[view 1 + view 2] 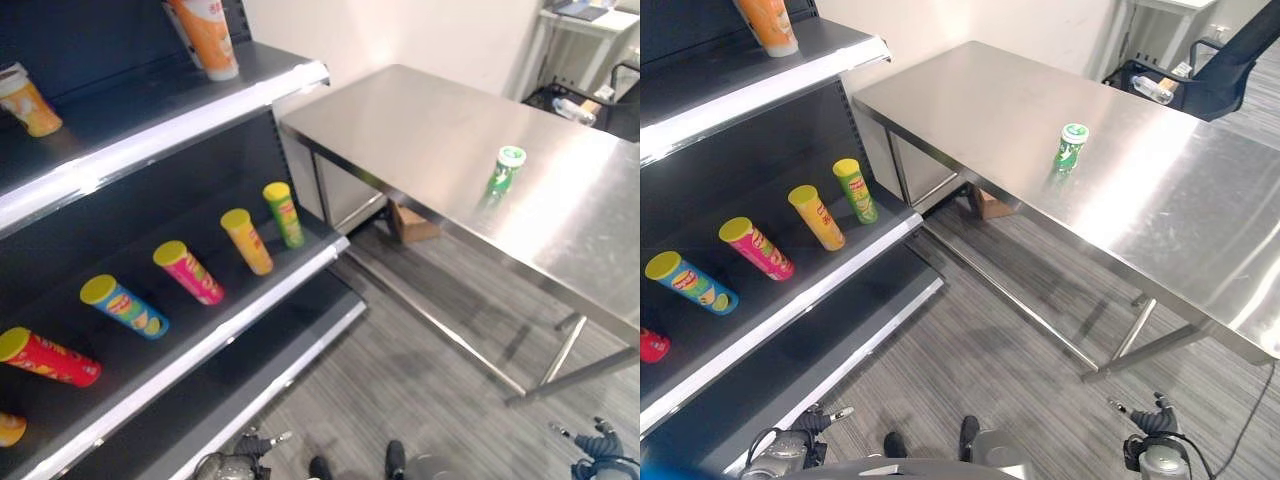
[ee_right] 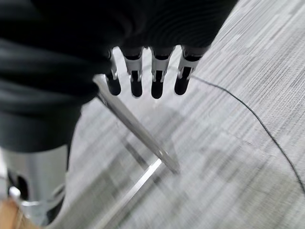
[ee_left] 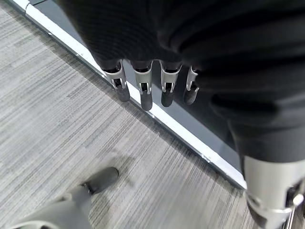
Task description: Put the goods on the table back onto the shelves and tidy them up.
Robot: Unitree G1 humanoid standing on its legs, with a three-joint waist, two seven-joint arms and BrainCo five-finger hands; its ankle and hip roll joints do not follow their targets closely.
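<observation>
A green can with a white lid (image 1: 505,170) stands upright on the steel table (image 1: 420,130), apart from both hands. The middle board of the dark shelf (image 1: 250,300) carries a row of upright cans: green (image 1: 284,213), yellow (image 1: 246,240), pink (image 1: 188,271), blue (image 1: 124,305) and red (image 1: 48,357). On the top board stand a tall orange can (image 1: 207,37) and a small orange cup (image 1: 28,100). My left hand (image 3: 145,90) hangs low by the shelf's foot, and my right hand (image 2: 157,81) hangs low near the table's leg. Both have straight fingers and hold nothing.
A cardboard box (image 1: 412,222) lies on the floor under the table. The table's slanted leg and floor bars (image 1: 560,350) cross the grey floor on the right. A dark chair (image 1: 1220,70) stands beyond the table's far right corner.
</observation>
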